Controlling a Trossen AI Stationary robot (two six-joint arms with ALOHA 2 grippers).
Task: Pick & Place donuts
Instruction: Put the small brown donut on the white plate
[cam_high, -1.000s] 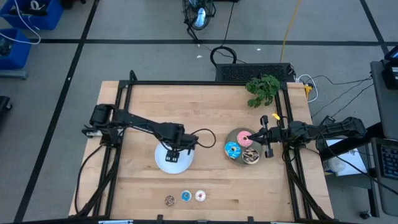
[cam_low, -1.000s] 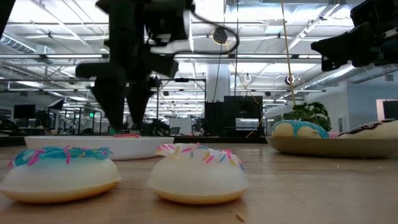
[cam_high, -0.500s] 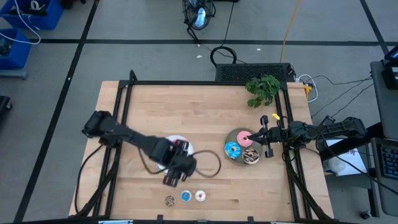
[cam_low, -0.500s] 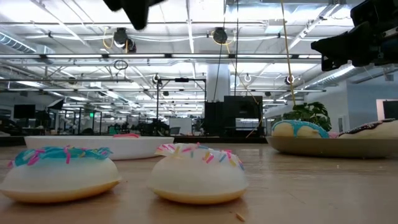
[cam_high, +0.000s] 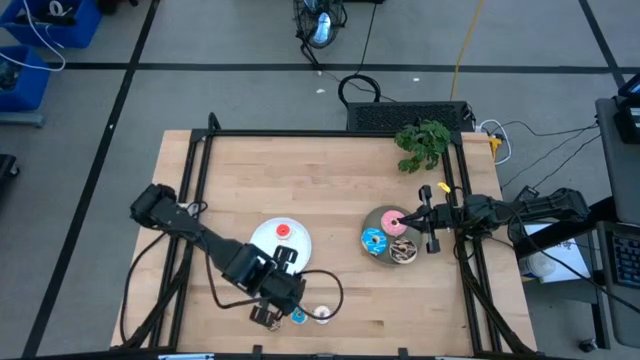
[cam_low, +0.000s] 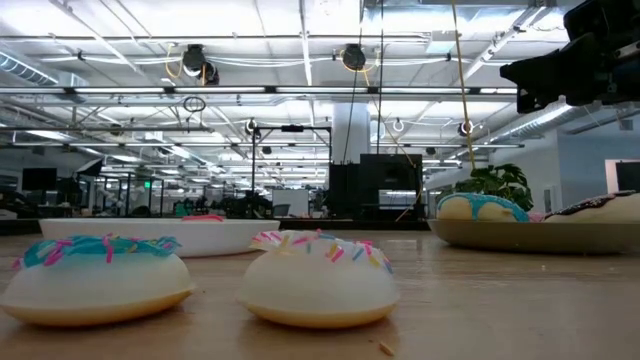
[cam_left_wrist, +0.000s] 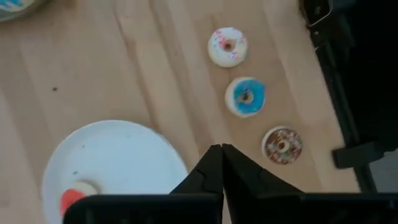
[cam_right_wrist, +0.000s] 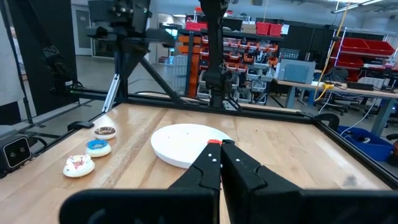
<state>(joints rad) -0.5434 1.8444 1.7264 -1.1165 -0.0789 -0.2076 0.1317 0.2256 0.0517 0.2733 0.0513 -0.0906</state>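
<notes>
My left gripper (cam_left_wrist: 222, 149) is shut and hangs in the air over the table's near edge (cam_high: 268, 312), touching nothing. Below it lie three tiny donuts in a row: white-pink (cam_left_wrist: 227, 46), blue (cam_left_wrist: 246, 97) and brown (cam_left_wrist: 282, 144). A red tiny donut (cam_high: 283, 232) rests on the white plate (cam_high: 268, 250). The pink (cam_high: 397, 222), blue sprinkled (cam_high: 375, 240) and chocolate (cam_high: 404, 250) donuts lie on the grey plate (cam_high: 383, 213). My right gripper (cam_high: 410, 218) waits shut by that plate's right side, holding nothing.
A green plant (cam_high: 422, 143) lies at the table's far right corner. A black frame (cam_high: 325, 132) runs around the table's edges. In the low view the blue (cam_low: 100, 275) and white-pink (cam_low: 320, 278) tiny donuts stand close in front.
My left gripper has risen from the white plate, where its fingers stood around the red donut, and has swung toward the table's near edge, over the three tiny donuts. The red donut stays on the white plate.
</notes>
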